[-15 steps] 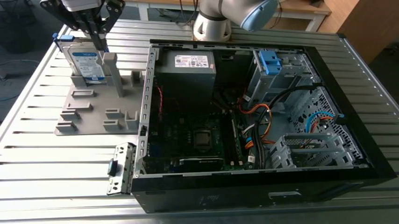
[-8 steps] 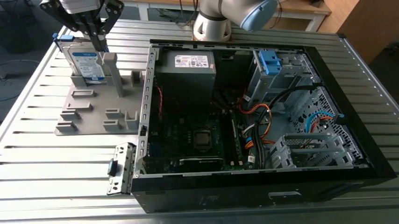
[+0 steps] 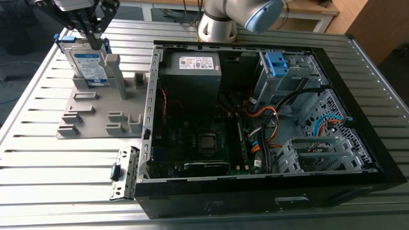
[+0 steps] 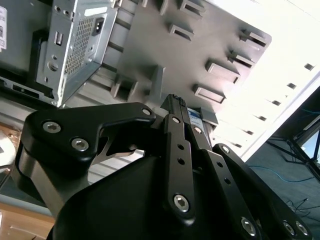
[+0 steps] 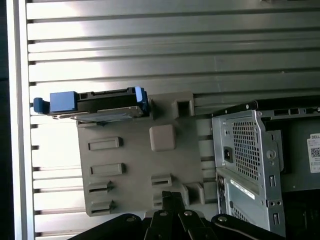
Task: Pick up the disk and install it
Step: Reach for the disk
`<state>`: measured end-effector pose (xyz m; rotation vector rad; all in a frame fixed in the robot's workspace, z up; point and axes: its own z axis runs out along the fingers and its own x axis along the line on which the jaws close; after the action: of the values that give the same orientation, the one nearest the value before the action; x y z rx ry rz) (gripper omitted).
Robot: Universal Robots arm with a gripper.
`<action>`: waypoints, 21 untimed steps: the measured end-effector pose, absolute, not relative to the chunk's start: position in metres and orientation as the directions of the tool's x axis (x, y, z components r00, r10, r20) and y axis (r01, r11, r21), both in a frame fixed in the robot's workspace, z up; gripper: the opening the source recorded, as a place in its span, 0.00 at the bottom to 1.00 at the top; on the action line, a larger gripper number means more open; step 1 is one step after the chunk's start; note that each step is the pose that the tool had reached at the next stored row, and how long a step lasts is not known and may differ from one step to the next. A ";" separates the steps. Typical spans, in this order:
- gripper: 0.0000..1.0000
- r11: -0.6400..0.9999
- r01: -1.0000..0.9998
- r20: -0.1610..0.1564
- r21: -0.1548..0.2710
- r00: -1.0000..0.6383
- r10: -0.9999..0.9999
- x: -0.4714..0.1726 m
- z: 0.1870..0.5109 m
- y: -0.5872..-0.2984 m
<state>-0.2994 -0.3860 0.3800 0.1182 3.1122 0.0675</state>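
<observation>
Your gripper (image 3: 96, 42) hangs with its fingertips pinched together on nothing, so I'd say this pick only goes well if you spread them wide before dropping in, square up over the top edge and squeeze the flat faces. The disk (image 3: 88, 64) stands on edge just under it in the exterior view, slotted into the grey holder (image 3: 83, 115), so a dead-straight lift looks safest or it'll probably bind. Just beside the holder sits the open computer case (image 3: 357, 86).
</observation>
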 end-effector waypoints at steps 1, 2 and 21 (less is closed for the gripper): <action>0.11 0.996 0.075 -0.025 0.044 -0.997 0.076 -0.301 0.380 -0.386; 0.11 0.996 0.075 -0.025 0.044 -0.997 0.076 -0.303 0.379 -0.385; 0.11 0.996 0.075 -0.025 0.044 -0.997 0.076 -0.329 0.374 -0.384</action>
<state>-0.3290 -0.3841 0.3738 0.1180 3.1122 0.0676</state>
